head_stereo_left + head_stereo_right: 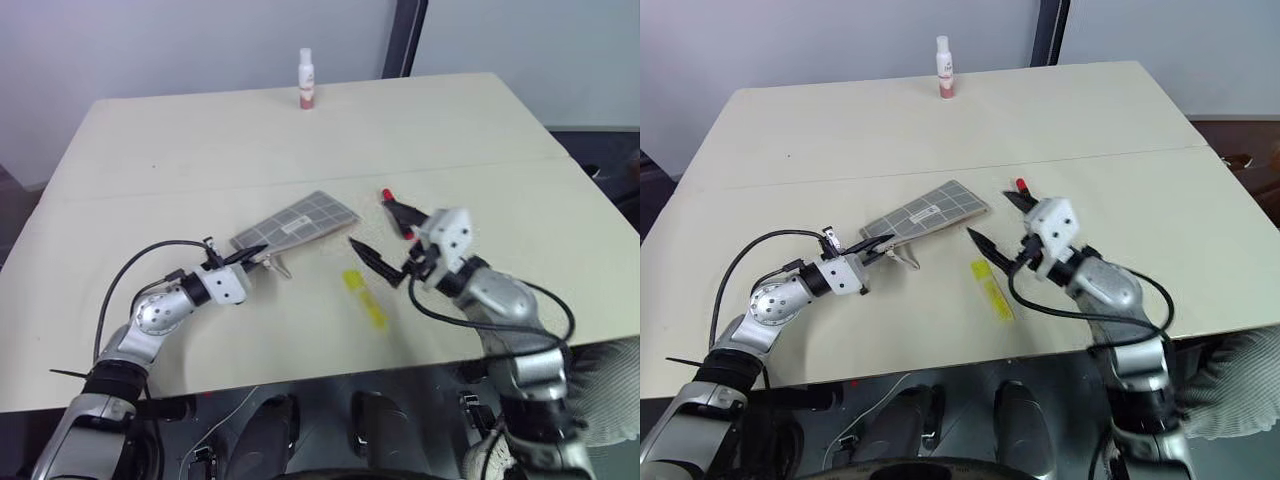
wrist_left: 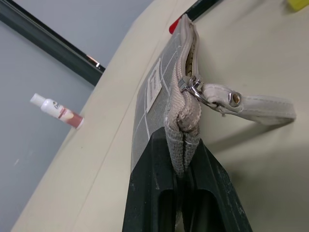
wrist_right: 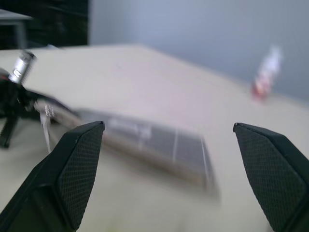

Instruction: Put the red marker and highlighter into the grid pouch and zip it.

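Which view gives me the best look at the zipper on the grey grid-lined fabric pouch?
The left wrist view: the grid pouch's zipper, metal pull and strap fill it close up, beside the shut left gripper clamping the pouch's end. Both eye views show it tiny; the right wrist view shows the pouch blurred.

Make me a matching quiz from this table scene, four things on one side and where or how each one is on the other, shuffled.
Things:
1. grid pouch
2. highlighter
3. small bottle
4. right claw

States:
A. standing upright near the table's far edge
B. open, holding nothing
C. lying loose on the table near the front
D. pinched at one end by the left claw

Pairs: 1-D, 2-C, 3-A, 4-B
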Robot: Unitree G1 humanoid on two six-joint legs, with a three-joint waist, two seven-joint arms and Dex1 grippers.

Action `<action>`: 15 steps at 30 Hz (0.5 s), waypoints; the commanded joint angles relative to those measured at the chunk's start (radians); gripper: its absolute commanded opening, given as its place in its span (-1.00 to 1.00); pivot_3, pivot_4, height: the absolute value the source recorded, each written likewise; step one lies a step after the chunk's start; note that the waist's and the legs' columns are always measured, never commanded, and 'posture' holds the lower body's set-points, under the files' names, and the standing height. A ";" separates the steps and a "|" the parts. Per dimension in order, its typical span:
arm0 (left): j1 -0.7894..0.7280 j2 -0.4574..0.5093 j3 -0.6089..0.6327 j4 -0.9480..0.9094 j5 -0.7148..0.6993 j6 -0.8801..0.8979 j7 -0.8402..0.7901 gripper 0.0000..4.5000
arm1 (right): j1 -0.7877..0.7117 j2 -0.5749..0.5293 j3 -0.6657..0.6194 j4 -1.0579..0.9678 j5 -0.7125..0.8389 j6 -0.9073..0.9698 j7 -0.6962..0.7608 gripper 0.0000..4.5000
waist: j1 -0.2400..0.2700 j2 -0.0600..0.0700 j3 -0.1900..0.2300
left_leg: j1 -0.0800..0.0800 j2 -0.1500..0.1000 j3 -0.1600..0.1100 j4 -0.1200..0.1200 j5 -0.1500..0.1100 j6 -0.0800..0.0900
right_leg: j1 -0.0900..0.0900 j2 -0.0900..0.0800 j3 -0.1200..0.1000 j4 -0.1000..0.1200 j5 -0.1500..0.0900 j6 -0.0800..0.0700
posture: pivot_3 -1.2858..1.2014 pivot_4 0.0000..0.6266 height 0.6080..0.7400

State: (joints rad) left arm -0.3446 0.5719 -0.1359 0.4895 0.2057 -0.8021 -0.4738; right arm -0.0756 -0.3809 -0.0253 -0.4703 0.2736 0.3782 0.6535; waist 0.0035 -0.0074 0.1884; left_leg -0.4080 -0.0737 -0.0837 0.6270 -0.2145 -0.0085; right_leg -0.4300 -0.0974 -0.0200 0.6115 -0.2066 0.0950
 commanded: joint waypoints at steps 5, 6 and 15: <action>-0.038 -0.002 -0.010 0.035 -0.003 -0.029 -0.003 -1.00 | 0.121 -0.175 0.045 -0.196 0.103 0.303 0.029 0.97 | 0.003 0.000 0.000 | 0.000 0.001 0.001 0.001 -0.001 -0.002 | 0.000 -0.001 0.000 0.000 0.000 0.000 | 0.03 -0.52 1.00; -0.042 -0.004 -0.012 0.041 -0.002 -0.031 -0.003 -1.00 | 0.129 -0.216 0.064 -0.203 0.101 0.341 0.041 0.97 | 0.005 0.000 0.000 | 0.000 0.001 0.001 0.002 -0.001 -0.002 | 0.001 -0.001 0.000 -0.001 0.000 -0.001 | 0.03 -0.52 1.00; -0.051 -0.003 -0.014 0.044 0.010 -0.039 0.010 -1.00 | 0.020 -0.359 0.235 -0.088 -0.049 0.411 0.000 0.97 | 0.010 -0.001 0.000 | -0.003 0.004 0.002 0.000 -0.001 -0.001 | 0.004 -0.003 -0.010 -0.011 0.002 0.002 | 0.03 -0.52 1.00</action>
State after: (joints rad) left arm -0.3949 0.5628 -0.1545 0.5457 0.2102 -0.8332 -0.4764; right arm -0.0528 -0.7453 0.1898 -0.5887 0.2578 0.7865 0.6745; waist 0.0135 -0.0081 0.1884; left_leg -0.4112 -0.0700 -0.0817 0.6272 -0.2145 -0.0082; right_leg -0.4251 -0.1006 -0.0308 0.5996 -0.2045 0.0974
